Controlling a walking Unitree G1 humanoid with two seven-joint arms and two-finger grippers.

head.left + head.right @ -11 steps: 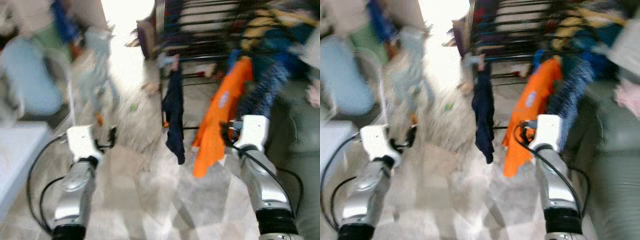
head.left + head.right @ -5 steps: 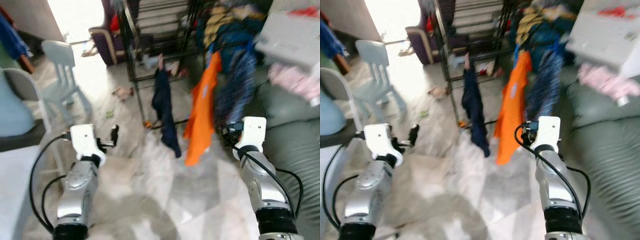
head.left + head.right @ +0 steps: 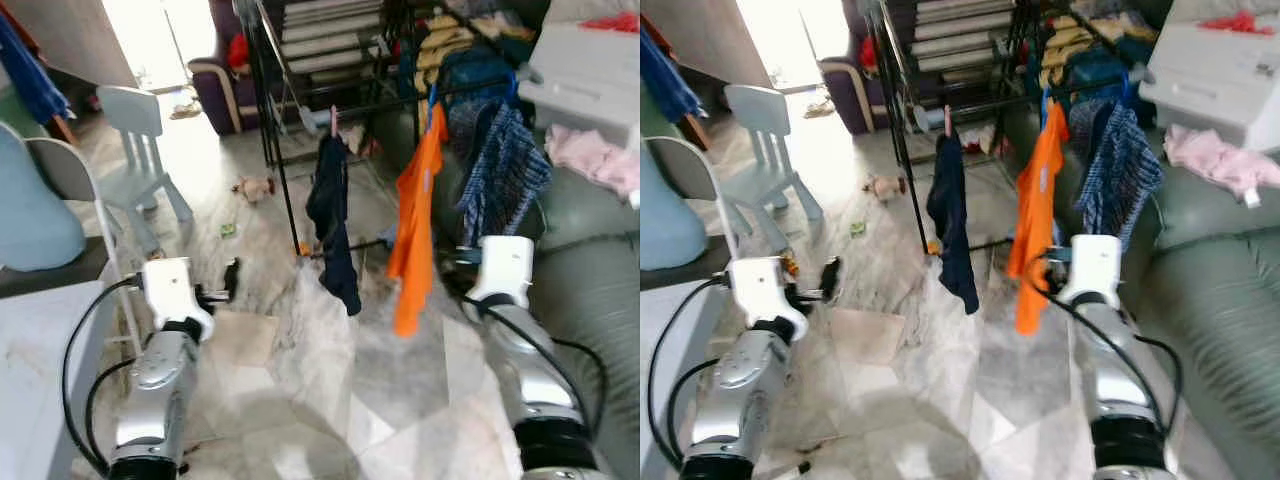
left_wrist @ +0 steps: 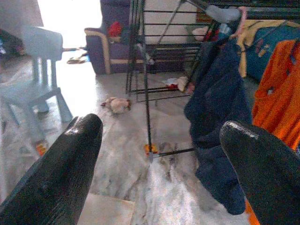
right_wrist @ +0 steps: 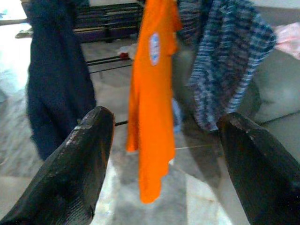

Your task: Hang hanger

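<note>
A bright orange shirt (image 3: pixel 415 225) is hanging from the black metal drying rack (image 3: pixel 268 130), between a dark blue cloth (image 3: pixel 330 225) and a blue checked shirt (image 3: pixel 500 175). The left gripper (image 4: pixel 159 154) and right gripper (image 5: pixel 164 154) are holding nothing, fingers (image 4: pixel 70 159) wide apart.

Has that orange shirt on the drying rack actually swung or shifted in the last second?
Cannot tell. The orange shirt hangs between the navy garment and the plaid shirt, as before; the whole picture shifted, so the camera moved.
</note>
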